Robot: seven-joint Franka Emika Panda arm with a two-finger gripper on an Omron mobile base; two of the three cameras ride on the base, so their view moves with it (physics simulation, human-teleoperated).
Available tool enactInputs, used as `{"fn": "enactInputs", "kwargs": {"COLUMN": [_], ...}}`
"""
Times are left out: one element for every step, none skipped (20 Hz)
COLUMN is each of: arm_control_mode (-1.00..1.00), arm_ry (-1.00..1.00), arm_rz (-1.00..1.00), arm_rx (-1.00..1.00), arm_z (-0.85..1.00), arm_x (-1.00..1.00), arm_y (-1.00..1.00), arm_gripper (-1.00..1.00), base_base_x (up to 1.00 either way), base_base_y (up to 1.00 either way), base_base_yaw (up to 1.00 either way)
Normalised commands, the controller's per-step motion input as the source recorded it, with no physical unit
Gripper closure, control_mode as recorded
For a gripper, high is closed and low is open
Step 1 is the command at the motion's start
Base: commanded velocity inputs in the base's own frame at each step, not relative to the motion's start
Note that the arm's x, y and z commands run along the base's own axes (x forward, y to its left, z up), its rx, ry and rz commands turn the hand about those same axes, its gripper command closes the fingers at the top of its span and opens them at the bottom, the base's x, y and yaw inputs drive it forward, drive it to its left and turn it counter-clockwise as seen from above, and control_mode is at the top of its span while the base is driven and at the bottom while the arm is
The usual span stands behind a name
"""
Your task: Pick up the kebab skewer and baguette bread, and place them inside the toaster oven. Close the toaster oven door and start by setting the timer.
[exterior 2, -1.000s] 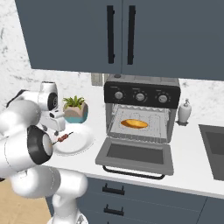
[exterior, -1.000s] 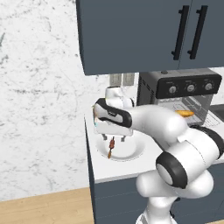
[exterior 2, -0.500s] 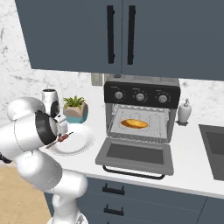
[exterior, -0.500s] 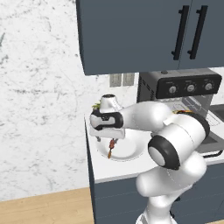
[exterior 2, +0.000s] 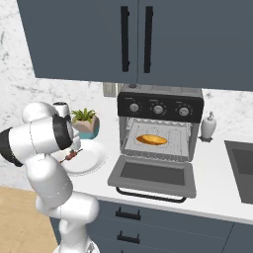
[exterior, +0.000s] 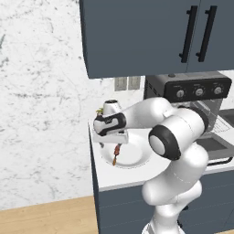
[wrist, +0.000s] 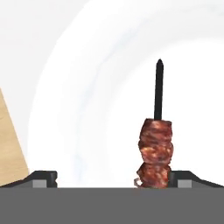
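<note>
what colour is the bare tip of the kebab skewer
Black, above dark red-brown meat chunks on the kebab skewer; the hand view shows it best.

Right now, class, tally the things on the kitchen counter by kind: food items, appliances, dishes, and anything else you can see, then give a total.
Food items: 2, the kebab skewer and the baguette bread
Appliances: 1, the toaster oven
Dishes: 1, the white plate
Others: 2, the potted plant and the soap bottle
Total: 6
</note>
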Motion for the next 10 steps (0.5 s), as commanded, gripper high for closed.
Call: {"fn": "enactInputs", "kwargs": {"arm_control_mode": [-1.00, -1.00, -1.00, -1.00, -1.00, -1.00, -1.00, -1.00, -1.00, -1.00], "arm_ry": [-0.02, -0.04, -0.01, -0.01, -0.01, -0.01, -0.02, -0.04, -0.05, -0.05], "arm_rz": [0.04, 0.03, 0.01, 0.01, 0.01, 0.01, 0.01, 0.02, 0.02, 0.01], "arm_rx": [0.00, 0.00, 0.00, 0.00, 0.00, 0.00, 0.00, 0.00, 0.01, 0.03], "arm_z": [-0.44, -0.46, -0.38, -0.30, -0.31, -0.33, -0.33, -0.31, -0.26, -0.19], "arm_x": [0.00, 0.00, 0.03, 0.00, 0.00, 0.00, 0.00, -0.01, 0.00, 0.00], "arm_y": [0.00, 0.00, 0.00, -0.07, -0.09, -0.14, -0.15, -0.15, -0.17, -0.22], "arm_gripper": [-1.00, -1.00, -1.00, -1.00, -1.00, -1.00, -1.00, -1.00, -1.00, -1.00], "base_base_x": [0.00, 0.00, 0.00, 0.00, 0.00, 0.00, 0.00, 0.00, 0.00, 0.00], "base_base_y": [0.00, 0.00, 0.00, 0.00, 0.00, 0.00, 0.00, 0.00, 0.00, 0.00], "base_base_yaw": [0.00, 0.00, 0.00, 0.00, 0.00, 0.00, 0.00, 0.00, 0.00, 0.00]}}
